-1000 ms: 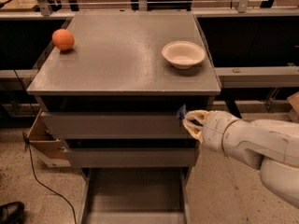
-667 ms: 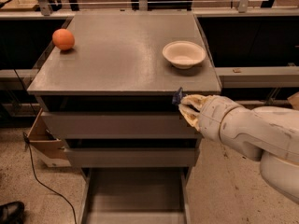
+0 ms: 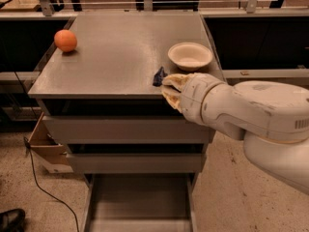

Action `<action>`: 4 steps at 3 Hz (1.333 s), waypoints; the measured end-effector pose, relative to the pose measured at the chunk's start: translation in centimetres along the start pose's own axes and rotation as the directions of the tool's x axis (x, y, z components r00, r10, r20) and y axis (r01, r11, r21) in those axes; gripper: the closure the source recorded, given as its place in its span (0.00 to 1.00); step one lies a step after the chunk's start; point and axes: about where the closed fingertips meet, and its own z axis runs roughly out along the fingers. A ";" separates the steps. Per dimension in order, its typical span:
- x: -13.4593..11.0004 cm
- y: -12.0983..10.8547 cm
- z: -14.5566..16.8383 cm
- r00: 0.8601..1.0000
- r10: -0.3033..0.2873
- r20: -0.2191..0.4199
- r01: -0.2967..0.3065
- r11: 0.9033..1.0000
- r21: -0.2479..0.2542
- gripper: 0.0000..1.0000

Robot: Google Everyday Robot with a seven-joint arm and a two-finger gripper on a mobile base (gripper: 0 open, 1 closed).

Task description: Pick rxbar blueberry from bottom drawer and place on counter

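Counter [image 3: 106, 62] fills the upper centre of the frame, and the bottom drawer [image 3: 140, 202] stands open at the lower edge. At centre right the gripper [image 3: 166, 87] is pinched shut on the blue snack bar [image 3: 158, 76], just over the counter's front edge. Better to carry it inward, left of the bowl [image 3: 189, 56], lower it, then release.

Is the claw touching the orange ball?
Apart. The camera view shows the orange near the back-left corner of the counter, and the claw at its front edge by the rxbar blueberry.
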 end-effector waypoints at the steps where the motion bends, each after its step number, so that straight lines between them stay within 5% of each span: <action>1: -2.3 -1.0 3.7 0.998 -0.022 0.059 0.023 1.000 -0.016 1.00; 3: -4.2 -0.9 12.6 0.987 0.027 0.158 -0.013 0.996 -0.090 0.98; 4: -4.3 -0.2 14.7 0.983 0.056 0.175 -0.036 0.993 -0.114 0.76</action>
